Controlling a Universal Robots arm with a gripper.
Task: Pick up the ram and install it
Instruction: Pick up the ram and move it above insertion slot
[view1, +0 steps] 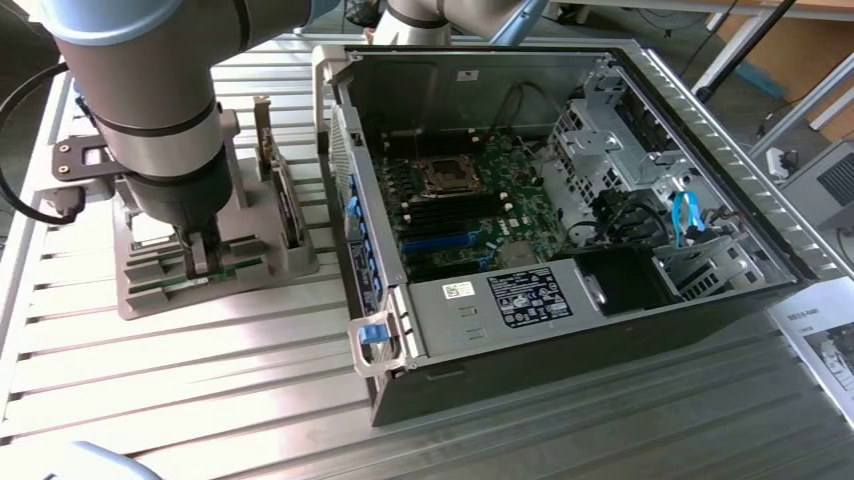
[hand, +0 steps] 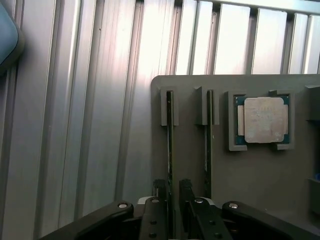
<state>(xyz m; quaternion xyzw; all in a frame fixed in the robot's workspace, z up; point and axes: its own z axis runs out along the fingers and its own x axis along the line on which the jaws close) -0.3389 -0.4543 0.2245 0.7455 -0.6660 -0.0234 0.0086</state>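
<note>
While end effector (hand: 173, 185), jaws apart, straddles thin green ram (hand: 170, 130), grey holder (hand: 250, 185), ribbed metal table (hand: 100, 125).

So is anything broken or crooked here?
Nothing stands out. The ram that the open gripper straddles and the other ram both stand straight on edge in the grey holder. The processor chip lies flat in its pocket. The computer case lies open on its side.
</note>
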